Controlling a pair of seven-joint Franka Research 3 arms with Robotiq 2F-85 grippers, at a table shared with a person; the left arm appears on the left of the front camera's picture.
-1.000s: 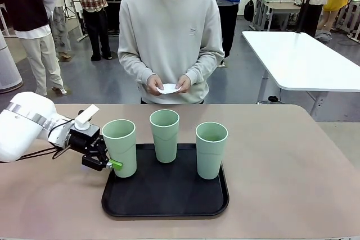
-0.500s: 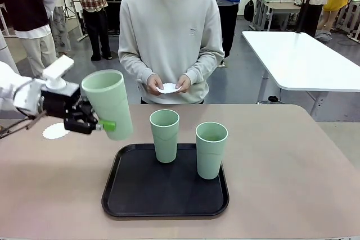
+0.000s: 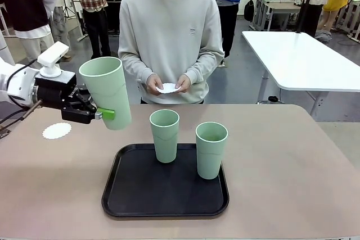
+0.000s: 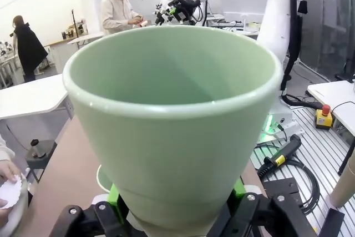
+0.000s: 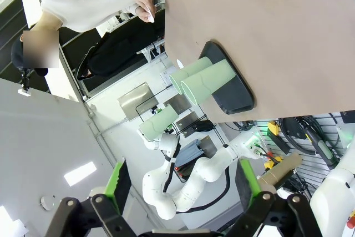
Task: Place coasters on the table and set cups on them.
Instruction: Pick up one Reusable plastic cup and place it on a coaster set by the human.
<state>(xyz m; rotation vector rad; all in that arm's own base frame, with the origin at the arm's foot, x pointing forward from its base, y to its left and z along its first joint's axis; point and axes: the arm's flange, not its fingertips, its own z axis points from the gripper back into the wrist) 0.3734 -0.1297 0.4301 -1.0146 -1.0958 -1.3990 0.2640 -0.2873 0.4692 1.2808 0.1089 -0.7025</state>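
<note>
My left gripper (image 3: 103,112) is shut on the lower part of a mint-green cup (image 3: 107,98) and holds it tilted in the air, left of the tray. In the left wrist view the cup (image 4: 172,120) rises between the green pads (image 4: 114,195). One white lacy coaster (image 3: 57,131) lies on the tan table (image 3: 292,161), below and left of the held cup. Two more cups (image 3: 164,135) (image 3: 211,149) stand upright on the black tray (image 3: 163,195). The person holds more coasters (image 3: 169,88) in both hands. My right gripper (image 5: 183,187) is open and holds nothing, away from the table.
The person stands at the far edge, behind the tray. A white table (image 3: 304,60) stands at the back right. Bare tabletop lies right of the tray and along the left front. In the right wrist view the tray (image 5: 236,95) and its cups (image 5: 202,79) appear sideways.
My left gripper has lifted the cup off the tray's left side and carried it up and to the left. The coaster on the table has come into sight.
</note>
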